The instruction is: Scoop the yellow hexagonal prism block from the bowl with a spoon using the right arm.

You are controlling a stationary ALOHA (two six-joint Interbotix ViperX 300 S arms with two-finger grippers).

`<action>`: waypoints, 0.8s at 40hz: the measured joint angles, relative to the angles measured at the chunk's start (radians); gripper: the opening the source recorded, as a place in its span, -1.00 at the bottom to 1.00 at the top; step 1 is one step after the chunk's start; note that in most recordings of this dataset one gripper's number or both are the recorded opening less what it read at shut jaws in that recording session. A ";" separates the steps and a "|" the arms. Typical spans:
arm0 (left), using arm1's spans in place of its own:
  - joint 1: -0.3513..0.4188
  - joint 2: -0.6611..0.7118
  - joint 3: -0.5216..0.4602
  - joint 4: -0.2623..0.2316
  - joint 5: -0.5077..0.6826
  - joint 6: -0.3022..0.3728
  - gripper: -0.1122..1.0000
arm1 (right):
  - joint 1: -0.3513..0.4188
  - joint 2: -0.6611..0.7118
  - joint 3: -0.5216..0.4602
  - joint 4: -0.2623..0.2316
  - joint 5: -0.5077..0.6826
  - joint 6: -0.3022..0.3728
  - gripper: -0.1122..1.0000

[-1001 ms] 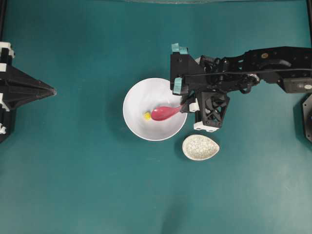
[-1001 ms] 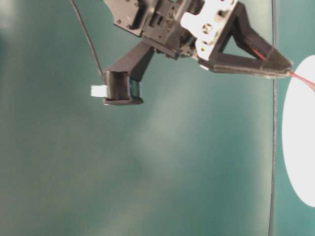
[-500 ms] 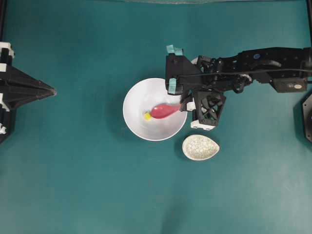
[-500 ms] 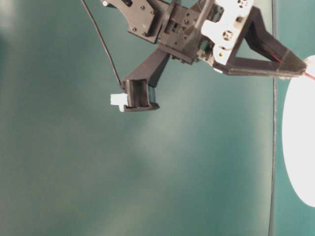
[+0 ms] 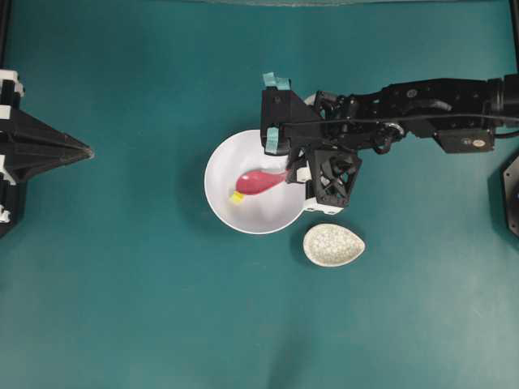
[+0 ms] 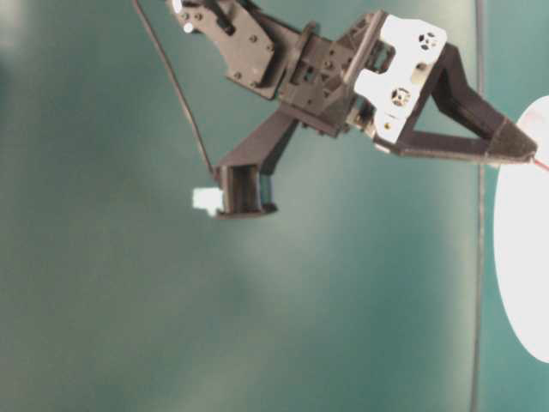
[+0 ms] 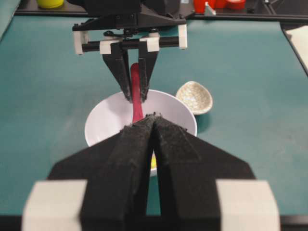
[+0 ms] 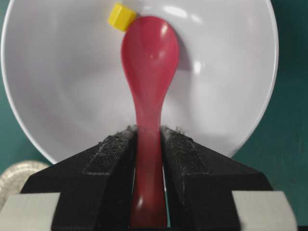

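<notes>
R claw [image 8: 149, 144] clamps the red spoon [image 8: 149, 72] by its handle, scoop down inside the white bowl [image 5: 223, 158] on the green bench [image 5: 122, 284]. Yellow block [image 8: 121, 16] sits in the bowl, touching the scoop's tip, not in it. L claw [image 7: 153, 126] pinched shut, well apart from the bowl; speckled dish [image 5: 333, 245] just beside the bowl.

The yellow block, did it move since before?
Yes. The block slid left and slightly down inside the bowl, toward its left rim, pushed by the spoon.
</notes>
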 measured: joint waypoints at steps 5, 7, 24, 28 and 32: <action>0.000 0.000 0.000 0.000 0.000 0.002 -0.79 | 0.003 0.000 0.000 0.000 -0.025 0.000 -0.37; -0.002 0.000 0.002 0.000 0.000 0.000 -0.79 | 0.006 0.000 -0.002 0.002 -0.032 0.000 -0.37; 0.000 -0.002 0.002 0.000 0.000 0.000 -0.79 | 0.021 0.000 -0.002 0.014 -0.081 0.000 -0.37; 0.000 0.000 0.000 0.000 0.000 0.002 -0.79 | 0.021 0.000 -0.003 0.015 -0.087 0.002 -0.37; 0.000 -0.002 0.000 0.000 0.000 0.000 -0.79 | 0.021 0.000 -0.011 0.015 -0.087 0.003 -0.37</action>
